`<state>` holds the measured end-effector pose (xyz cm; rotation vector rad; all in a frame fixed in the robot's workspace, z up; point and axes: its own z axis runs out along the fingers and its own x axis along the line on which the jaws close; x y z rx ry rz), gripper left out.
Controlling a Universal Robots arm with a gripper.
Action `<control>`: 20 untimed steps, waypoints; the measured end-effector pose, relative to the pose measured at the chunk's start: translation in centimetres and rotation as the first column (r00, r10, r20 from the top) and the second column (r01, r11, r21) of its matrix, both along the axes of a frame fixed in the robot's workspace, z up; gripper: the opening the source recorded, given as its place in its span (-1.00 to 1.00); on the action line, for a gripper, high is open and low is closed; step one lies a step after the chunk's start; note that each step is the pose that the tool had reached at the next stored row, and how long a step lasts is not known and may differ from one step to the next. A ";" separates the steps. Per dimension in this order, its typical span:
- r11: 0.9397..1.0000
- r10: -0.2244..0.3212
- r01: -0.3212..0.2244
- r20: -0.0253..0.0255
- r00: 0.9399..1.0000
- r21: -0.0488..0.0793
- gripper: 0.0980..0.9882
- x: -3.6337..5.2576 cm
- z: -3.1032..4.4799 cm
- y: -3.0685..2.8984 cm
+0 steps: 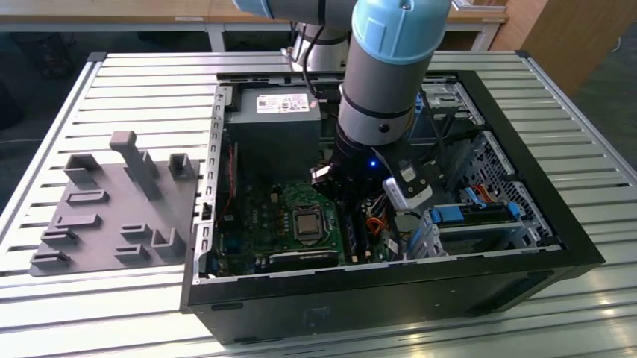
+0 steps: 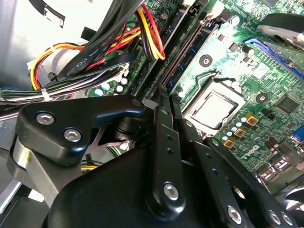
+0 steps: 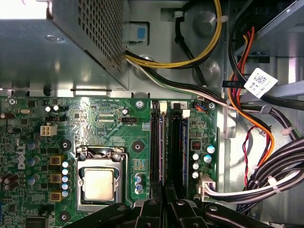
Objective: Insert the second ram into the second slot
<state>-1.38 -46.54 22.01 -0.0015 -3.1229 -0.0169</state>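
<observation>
The hand (image 3: 164,209) is down inside the open computer case (image 1: 557,246), directly over the memory slots (image 3: 166,142) that lie just beside the processor socket (image 3: 99,183) on the motherboard (image 3: 95,123). In both wrist views its fingers (image 2: 164,142) are drawn close together, edge-on to the slots; whether anything thin is pinched between them I cannot tell. In the first wrist view, outward from the fingertips, a blue-edged stick, which I judge to be the second ram (image 3: 184,147), stands in the slot nearer the socket, its long axis running straight away from the hand toward the power supply (image 3: 71,42). Hand and slots therefore share one line. Beyond the slots, on the side away from the socket, lie bundled cables (image 3: 266,171).
</observation>
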 end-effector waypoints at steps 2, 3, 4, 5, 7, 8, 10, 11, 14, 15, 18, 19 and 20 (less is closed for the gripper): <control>1.000 -0.002 0.002 0.000 1.000 0.000 -0.90 0.01 0.00 0.00; 1.000 -0.004 0.004 0.000 1.000 0.000 -0.90 0.02 0.00 0.00; 1.000 -0.004 0.004 0.000 1.000 0.000 -0.90 0.03 -0.01 0.00; 1.000 -0.004 0.004 0.000 1.000 0.000 -0.90 0.04 -0.01 0.00; 1.000 -0.005 0.005 0.000 1.000 0.000 -0.90 0.06 -0.04 -0.01; 1.000 -0.006 0.006 0.000 1.000 0.000 -0.90 0.08 -0.05 0.00; 1.000 -0.007 0.007 0.000 1.000 0.000 -0.90 0.10 -0.12 0.00; 1.000 -0.007 0.007 0.000 1.000 0.000 -0.90 0.10 -0.15 -0.01; 1.000 -0.008 0.008 0.000 1.000 0.000 -0.90 0.12 -0.19 0.00; 1.000 -0.009 0.009 0.000 1.000 0.000 -0.90 0.12 -0.19 0.00; 1.000 -0.010 0.010 0.000 1.000 0.001 -0.90 0.12 -0.19 -0.01; 1.000 -0.010 0.010 0.000 1.000 0.002 -0.90 0.12 -0.18 -0.01; 1.000 -0.010 0.010 0.000 1.000 0.002 -0.90 0.12 -0.17 -0.01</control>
